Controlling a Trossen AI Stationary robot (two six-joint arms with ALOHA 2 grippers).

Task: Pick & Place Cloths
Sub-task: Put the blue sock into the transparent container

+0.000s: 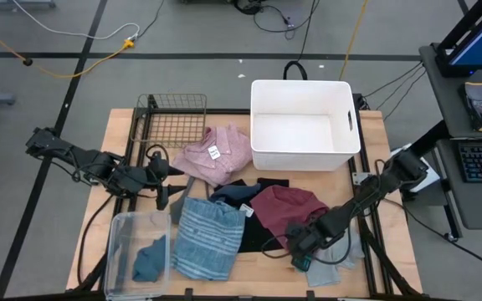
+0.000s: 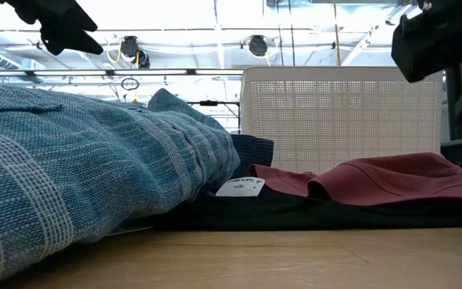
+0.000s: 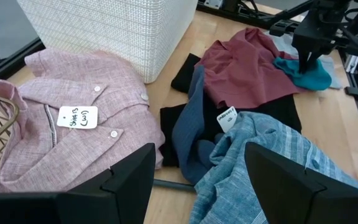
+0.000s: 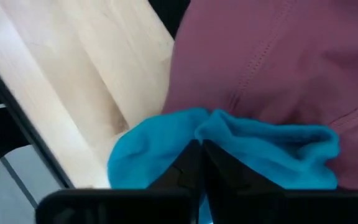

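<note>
My right gripper (image 4: 201, 155) is shut on a small teal cloth (image 4: 229, 146) near the table's front right; the left wrist view shows that gripper (image 3: 309, 55) farther off, above the same teal cloth (image 3: 309, 76). The cloth lies against a maroon cloth (image 1: 287, 207), which rests on a black one (image 1: 256, 236). A grey piece (image 1: 335, 261) lies beside them. A pink shirt with a white tag (image 3: 73, 118), a dark blue cloth (image 3: 191, 134) and a blue striped cloth (image 1: 206, 238) lie mid-table. My left gripper (image 3: 197, 186) hangs open above the pink shirt's near edge. My right gripper pinches a raised fold of the teal cloth (image 4: 211, 124) between its two shut fingers. It comes from above, pointing steeply down. The rest of the cloth spreads to both sides of the fingers and lies on the table and against the maroon cloth.
A white basket (image 1: 304, 125) stands at the far right of the table and a wire basket (image 1: 170, 121) at the far left. A clear bin (image 1: 124, 242) at the front left holds another teal piece (image 1: 149, 259). A thin grey hanger (image 1: 182, 201) lies by the striped cloth.
</note>
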